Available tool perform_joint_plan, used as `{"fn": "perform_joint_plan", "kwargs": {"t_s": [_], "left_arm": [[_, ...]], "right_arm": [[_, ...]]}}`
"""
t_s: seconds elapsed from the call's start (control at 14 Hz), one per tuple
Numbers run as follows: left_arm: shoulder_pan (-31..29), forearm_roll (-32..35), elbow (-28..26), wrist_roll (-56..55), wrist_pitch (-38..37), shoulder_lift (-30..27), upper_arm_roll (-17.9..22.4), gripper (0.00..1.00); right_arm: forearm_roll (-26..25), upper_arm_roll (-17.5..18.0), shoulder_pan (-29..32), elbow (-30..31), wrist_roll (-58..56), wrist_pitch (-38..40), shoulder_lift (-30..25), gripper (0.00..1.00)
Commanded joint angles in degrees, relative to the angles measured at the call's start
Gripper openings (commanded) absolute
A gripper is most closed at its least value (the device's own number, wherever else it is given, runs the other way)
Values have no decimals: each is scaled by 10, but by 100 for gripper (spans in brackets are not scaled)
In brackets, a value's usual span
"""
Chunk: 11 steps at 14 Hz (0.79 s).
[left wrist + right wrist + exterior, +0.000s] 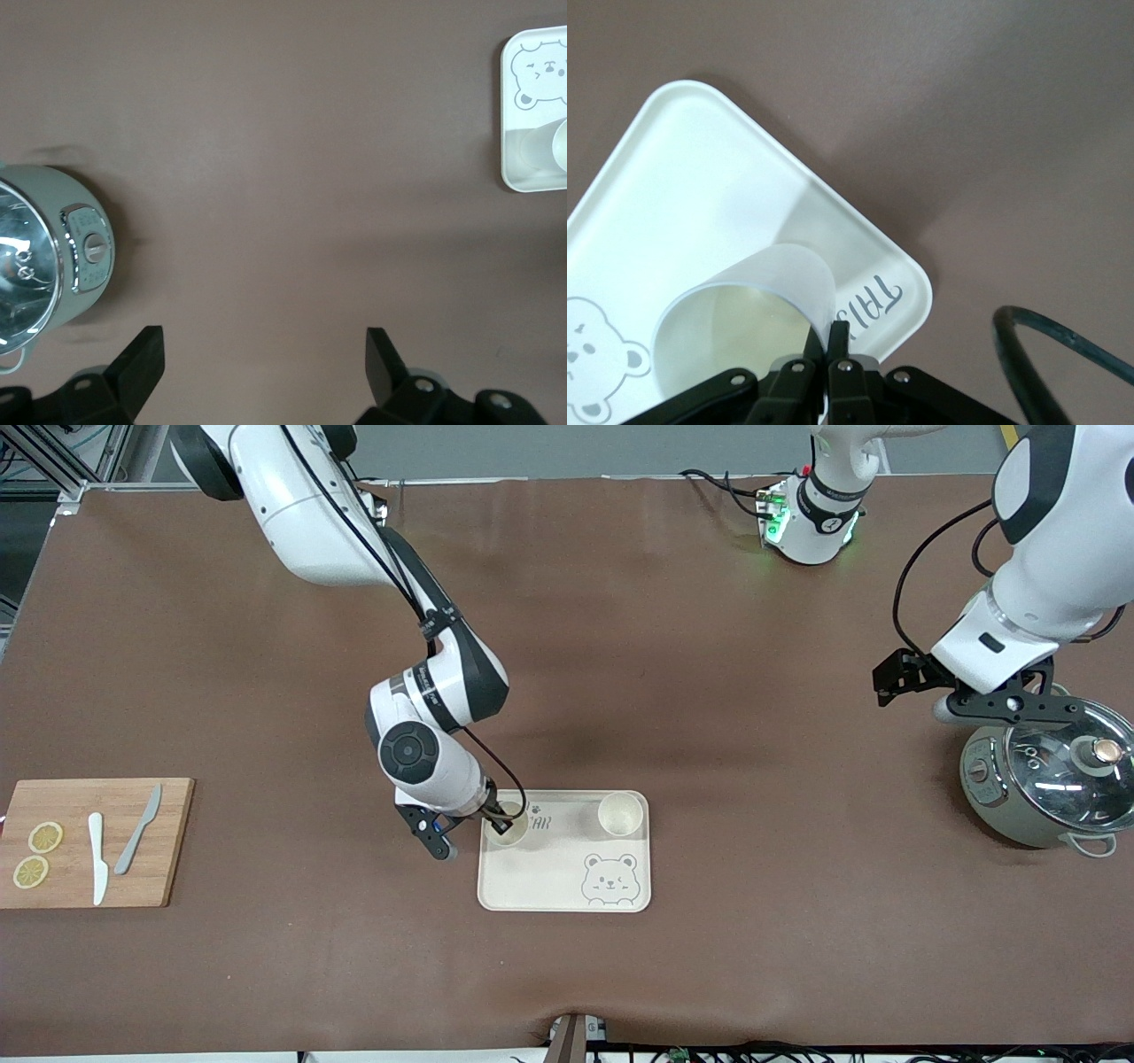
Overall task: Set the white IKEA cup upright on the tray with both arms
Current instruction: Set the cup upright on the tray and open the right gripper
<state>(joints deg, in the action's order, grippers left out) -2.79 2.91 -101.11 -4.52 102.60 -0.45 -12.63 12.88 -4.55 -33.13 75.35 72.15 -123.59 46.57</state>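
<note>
A cream tray (549, 877) with a bear drawing lies near the middle of the table. My right gripper (499, 821) is shut on the rim of a white cup (516, 825), which stands upright on the tray's corner toward the right arm's end. In the right wrist view the fingers (830, 336) pinch the cup's wall (744, 310) beside the tray's lettering (868, 301). A second white cup (620, 813) stands upright on the tray's other corner farther from the front camera. My left gripper (1010, 707) waits open and empty above the table beside a pot; its wrist view (264, 350) shows bare table between the fingers.
A grey-green cooking pot with a glass lid (1054, 779) stands at the left arm's end, also in the left wrist view (44, 257). A wooden cutting board (168, 850) with two knives and lemon slices lies at the right arm's end.
</note>
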Motion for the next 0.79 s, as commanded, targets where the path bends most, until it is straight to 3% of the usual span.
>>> {"fn": "perform_joint_plan", "kwargs": {"t_s": [0.0,0.14,0.21,0.29,0.36,0.71], "left_arm": [[-24,-14,-21,15,6,-38,-2,100],[-32,-15,-1,18,0,-39,1,100],[-34,-15,22,18,-24,-34,1,100],[-35,-15,48,18,-47,-29,1,100],[-36,-15,62,18,-59,-25,1,100],[-35,-13,78,18,-72,-7,1,100]], "right_arm": [[8,-7,-13,-22,14,2,19,0],[8,-7,-13,-21,15,2,22,0],[7,-7,-12,-20,14,2,22,24],[6,-8,-12,-20,13,2,22,87],[5,-9,-11,-20,9,4,21,100],[6,-12,-1,-28,5,12,-7,100]]}}
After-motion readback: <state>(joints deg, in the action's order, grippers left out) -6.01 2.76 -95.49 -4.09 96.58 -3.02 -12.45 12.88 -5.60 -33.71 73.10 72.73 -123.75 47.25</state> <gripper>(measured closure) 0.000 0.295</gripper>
